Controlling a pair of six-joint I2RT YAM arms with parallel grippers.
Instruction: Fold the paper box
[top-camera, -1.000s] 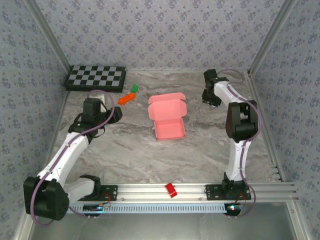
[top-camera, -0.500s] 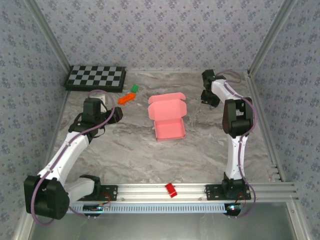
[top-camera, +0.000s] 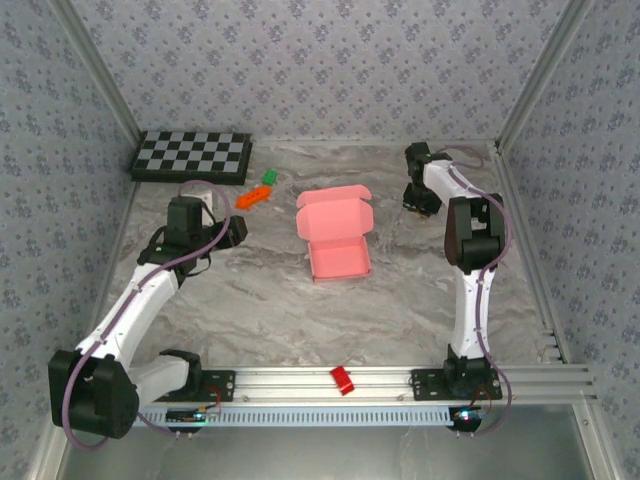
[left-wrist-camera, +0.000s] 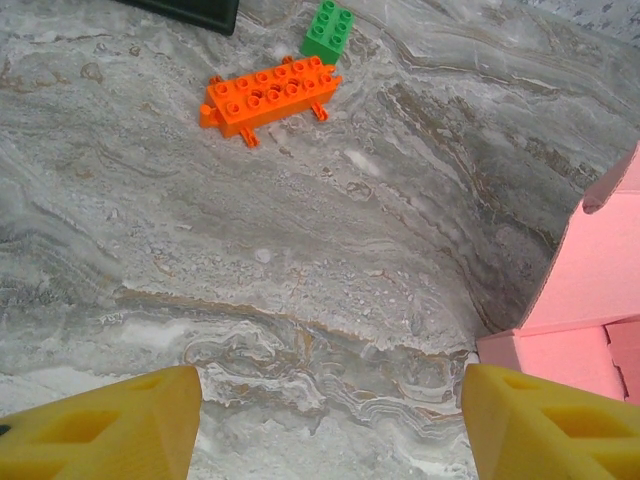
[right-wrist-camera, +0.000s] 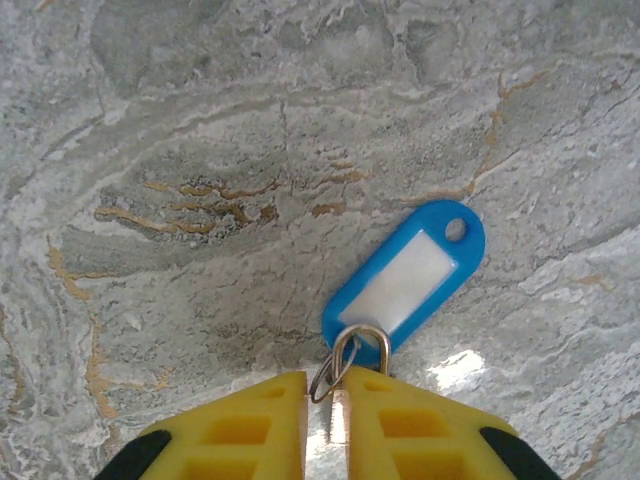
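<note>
The pink paper box (top-camera: 338, 240) lies mid-table, its lid flap standing open toward the back. Its corner (left-wrist-camera: 590, 300) shows at the right edge of the left wrist view. My left gripper (top-camera: 224, 232) hovers left of the box, open, with bare marble between its yellow fingertips (left-wrist-camera: 330, 420). My right gripper (top-camera: 420, 200) is at the back right, well apart from the box. Its jaws (right-wrist-camera: 325, 395) are closing on the metal ring (right-wrist-camera: 345, 360) of a blue key tag (right-wrist-camera: 410, 275) that lies on the table.
A black-and-white chessboard (top-camera: 193, 156) sits at the back left. An orange brick (top-camera: 253, 197) and a green brick (top-camera: 269, 177) lie between it and the box. A small red block (top-camera: 343, 380) rests on the front rail. Walls close in on three sides.
The right gripper's jaws have narrowed around the key tag's ring, and that arm has lowered slightly toward the table. The left arm and the box have stayed put.
</note>
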